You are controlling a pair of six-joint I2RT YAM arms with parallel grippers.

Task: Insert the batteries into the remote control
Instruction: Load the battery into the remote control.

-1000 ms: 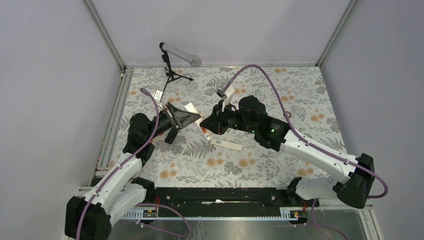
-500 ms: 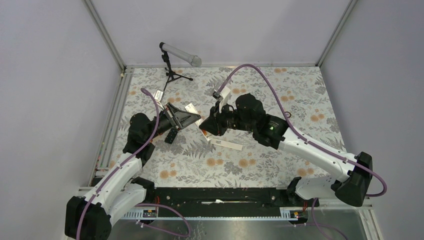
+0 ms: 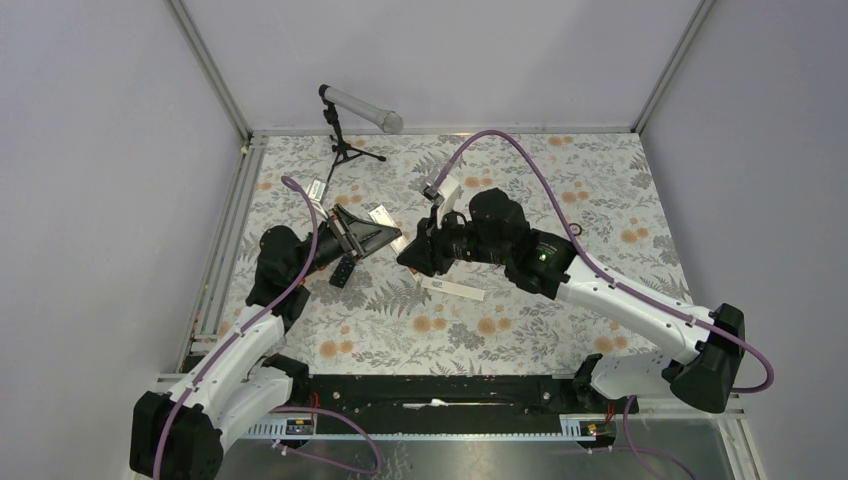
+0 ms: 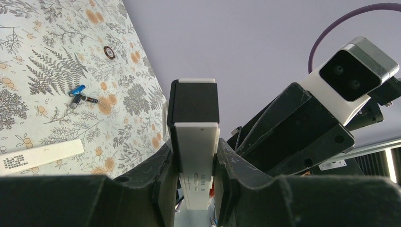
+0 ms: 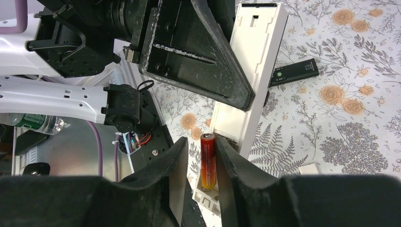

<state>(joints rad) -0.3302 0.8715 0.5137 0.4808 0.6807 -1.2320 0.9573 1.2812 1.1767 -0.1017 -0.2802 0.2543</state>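
Note:
My left gripper (image 3: 385,238) is shut on a long white remote control (image 4: 196,151) and holds it off the table, tilted; in the left wrist view its jaws (image 4: 194,145) clamp the remote's sides. My right gripper (image 3: 412,255) is right beside it. In the right wrist view the right gripper (image 5: 202,141) has a red battery (image 5: 208,161) lengthwise between its open fingers. The battery's lower end is at the open compartment at the end of the remote (image 5: 257,56). Three loose batteries, one blue (image 4: 77,90) and two dark (image 4: 88,100), lie on the floral mat.
A white strip with print (image 3: 452,288) lies on the mat below the grippers. A small black remote (image 3: 343,272) lies under the left arm. A microphone on a stand (image 3: 350,110) is at the back left. A white card (image 3: 381,214) lies nearby.
My right gripper has opened around the red battery, at the remote in my left gripper. The left arm has not moved.

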